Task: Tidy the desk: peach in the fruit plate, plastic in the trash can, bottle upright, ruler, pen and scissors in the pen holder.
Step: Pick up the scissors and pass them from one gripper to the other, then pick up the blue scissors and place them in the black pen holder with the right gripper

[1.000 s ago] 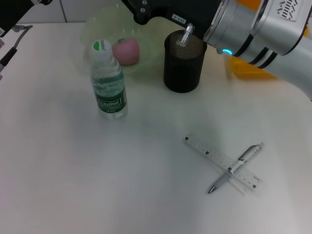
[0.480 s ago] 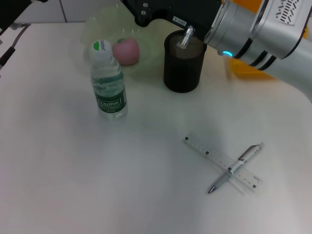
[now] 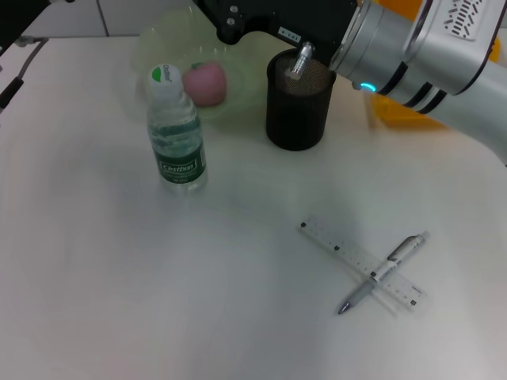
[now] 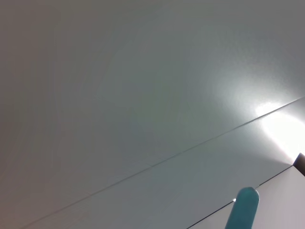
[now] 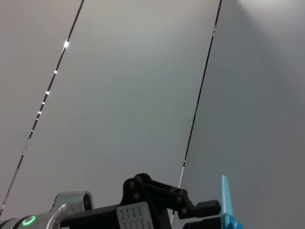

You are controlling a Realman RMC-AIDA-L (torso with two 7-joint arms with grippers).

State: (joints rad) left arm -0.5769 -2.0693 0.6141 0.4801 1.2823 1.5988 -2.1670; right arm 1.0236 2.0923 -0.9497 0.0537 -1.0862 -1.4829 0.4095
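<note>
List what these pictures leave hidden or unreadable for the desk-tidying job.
- Right gripper: in the head view its fingers run off the top edge, so their tips are out of sight there.
- Pen holder: the silver piece on the right arm hides part of its inside.
- Left gripper: only a sliver shows at the head view's edge.
- Trash can: no view clearly shows it.
- Both wrist views: only blank pale surfaces, nothing of the desk.

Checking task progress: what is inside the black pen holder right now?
Nothing that I can see; the silvery metal tip above the holder's rim is part of the right arm. Anything deeper is hidden by the dark wall.
</note>
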